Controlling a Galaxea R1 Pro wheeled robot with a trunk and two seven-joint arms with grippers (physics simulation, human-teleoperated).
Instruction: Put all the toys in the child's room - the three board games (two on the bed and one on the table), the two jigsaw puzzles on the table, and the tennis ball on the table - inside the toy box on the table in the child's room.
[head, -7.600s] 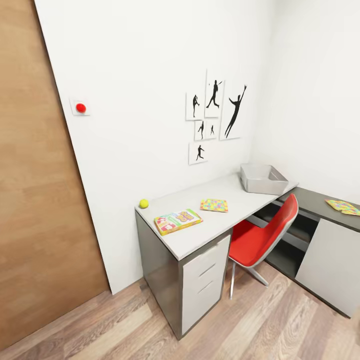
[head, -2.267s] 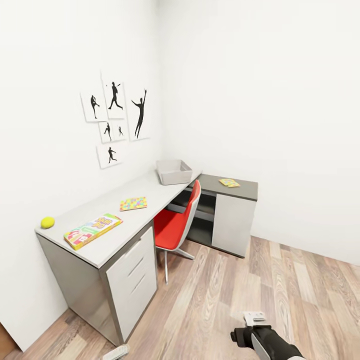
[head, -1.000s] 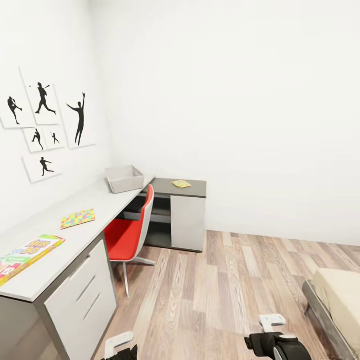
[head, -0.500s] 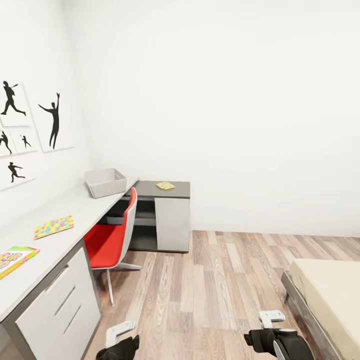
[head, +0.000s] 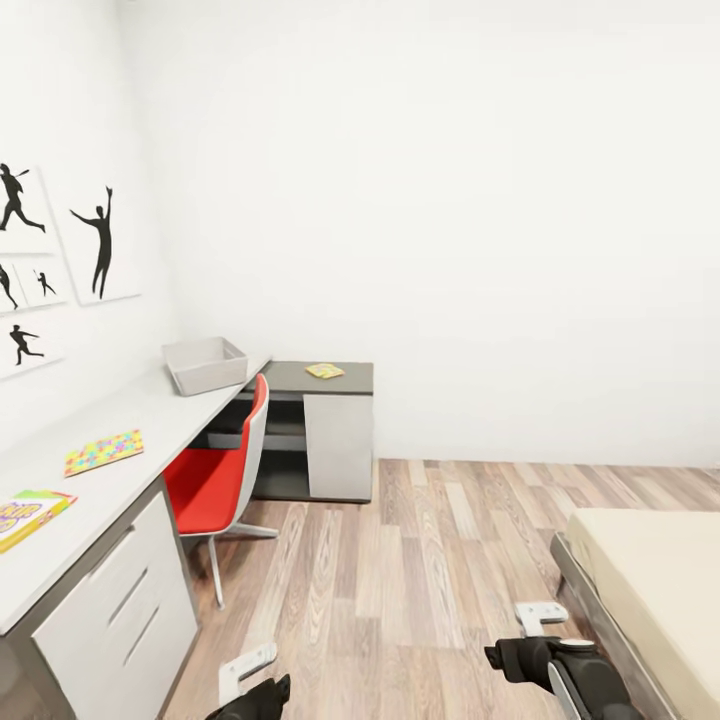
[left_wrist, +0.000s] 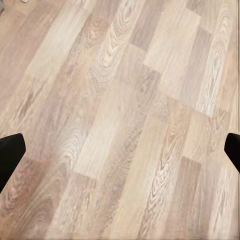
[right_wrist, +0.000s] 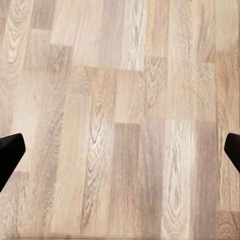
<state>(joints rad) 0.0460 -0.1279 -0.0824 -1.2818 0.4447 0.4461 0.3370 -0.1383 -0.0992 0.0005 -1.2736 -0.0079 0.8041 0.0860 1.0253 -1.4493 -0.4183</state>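
Wooden plank flooring (head: 430, 560) is stretching across the room in the head view, and both wrist views are looking straight down on the same planks. Along the left wall a long white desk (head: 150, 410) is carrying the task's things: the grey toy box (head: 204, 364) is sitting at its far end near the corner, a multicoloured jigsaw puzzle (head: 103, 451) is lying flat nearer the camera, and a board game (head: 28, 516) with a bright printed lid is lying closest, partly cut off by the picture's edge. A second jigsaw puzzle (head: 325, 371) is resting on the dark-topped side unit (head: 340, 420) beyond the toy box. A red chair (head: 225, 470) is standing tucked against the desk between the drawers and that unit. Black silhouette prints (head: 60, 250) are hanging on the wall above the desk. The corner of a bed (head: 650, 580) with a cream mattress is showing at the lower right.

The left gripper (head: 250, 680) is hanging low over the floor, its fingers spread wide apart and holding nothing, as the dark fingertips (left_wrist: 10, 155) at the edges of its wrist view show. The right gripper (head: 535, 630) is hanging likewise beside the bed, fingers (right_wrist: 10, 152) parted and empty.
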